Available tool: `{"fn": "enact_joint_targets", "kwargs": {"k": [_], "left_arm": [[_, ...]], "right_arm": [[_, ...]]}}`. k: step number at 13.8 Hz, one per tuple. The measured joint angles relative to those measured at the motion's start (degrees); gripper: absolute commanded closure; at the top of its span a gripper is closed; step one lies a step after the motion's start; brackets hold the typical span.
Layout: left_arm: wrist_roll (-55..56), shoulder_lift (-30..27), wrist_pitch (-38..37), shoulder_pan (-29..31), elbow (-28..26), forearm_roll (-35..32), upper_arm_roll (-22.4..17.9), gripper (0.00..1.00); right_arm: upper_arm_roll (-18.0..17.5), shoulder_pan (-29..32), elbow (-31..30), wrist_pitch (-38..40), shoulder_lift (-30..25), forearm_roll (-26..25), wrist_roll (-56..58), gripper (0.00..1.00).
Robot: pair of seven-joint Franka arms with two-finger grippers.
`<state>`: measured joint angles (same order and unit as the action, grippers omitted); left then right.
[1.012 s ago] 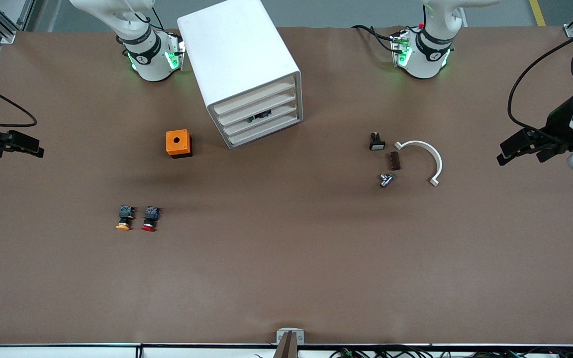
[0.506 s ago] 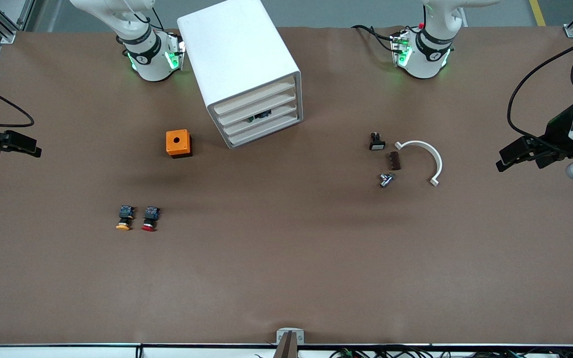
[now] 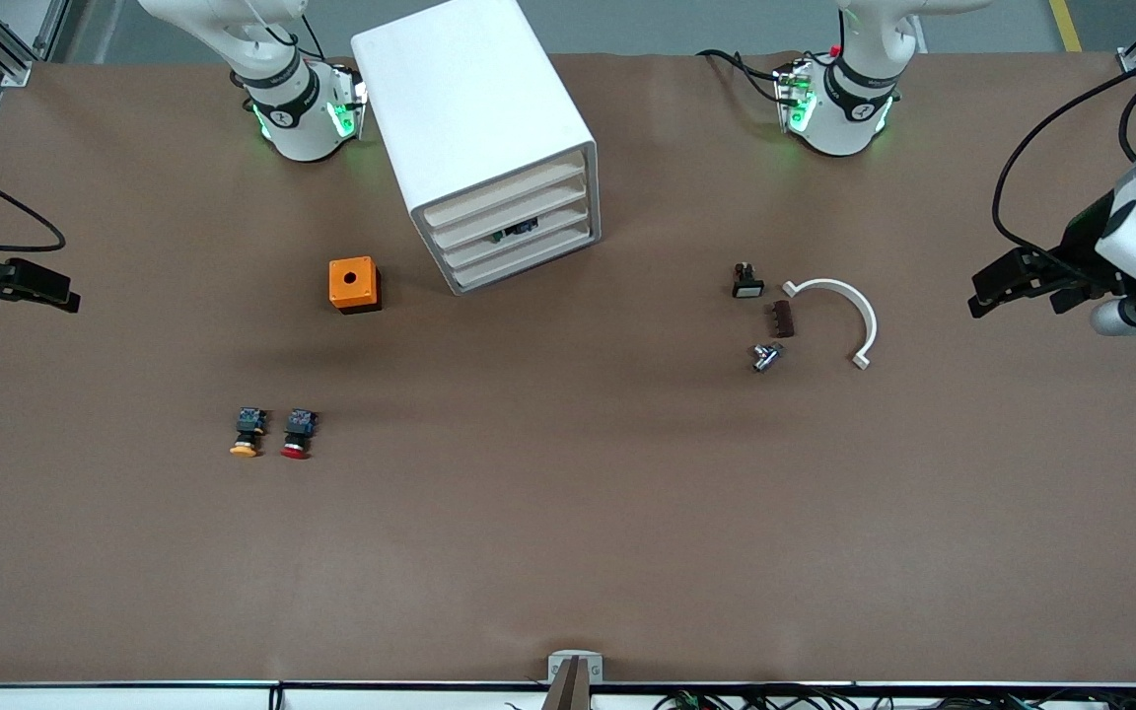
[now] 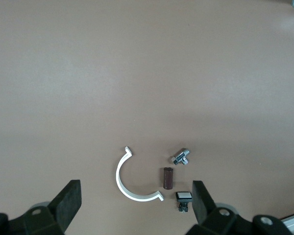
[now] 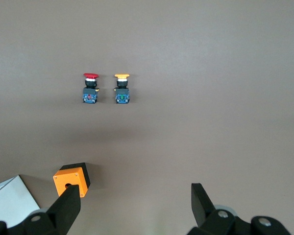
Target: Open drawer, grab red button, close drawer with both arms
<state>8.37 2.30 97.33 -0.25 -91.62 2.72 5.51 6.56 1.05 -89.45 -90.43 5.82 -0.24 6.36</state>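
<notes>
Since a second ago we see the left gripper (image 3: 984, 294) has drifted a little toward the middle of the table and slightly up in the front view, while the right gripper (image 3: 60, 293) has pulled back a touch toward its own end. Nothing on the table has shifted.

Both grippers hang in the air with their fingers spread wide and nothing between them. The left one is over the bare table (image 3: 568, 552) at the left arm's end; the right one is over the bare table at the right arm's end.

The cabinet (image 3: 479, 138) stands between the two arm bases, its four drawers all pushed in. Through a gap above the drawer (image 3: 514, 233), third slat from the top, we glimpse a small dark item we cannot identify.

The red button (image 3: 297, 432) lies on the table toward the right arm's end, nearer the front camera than the orange cube (image 3: 353, 284), just beside the yellow button (image 3: 248, 432).

Toward the left arm's end lie a white curved clip (image 3: 849, 308), a brown block (image 3: 782, 319), a small metal part (image 3: 764, 356) and a black switch (image 3: 746, 281).

We can read no writing or labels on anything.
</notes>
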Motion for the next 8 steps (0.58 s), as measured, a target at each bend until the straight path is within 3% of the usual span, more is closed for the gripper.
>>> {"fn": "enact_joint_targets", "kwargs": {"k": [8], "left_arm": [[0.09,-0.82,-0.97,1.41,-0.02,-0.12,-0.29,0.0]], "right_arm": [[-0.41,0.0,5.27,4.06,-0.01,0.0,0.0,0.0]]}}
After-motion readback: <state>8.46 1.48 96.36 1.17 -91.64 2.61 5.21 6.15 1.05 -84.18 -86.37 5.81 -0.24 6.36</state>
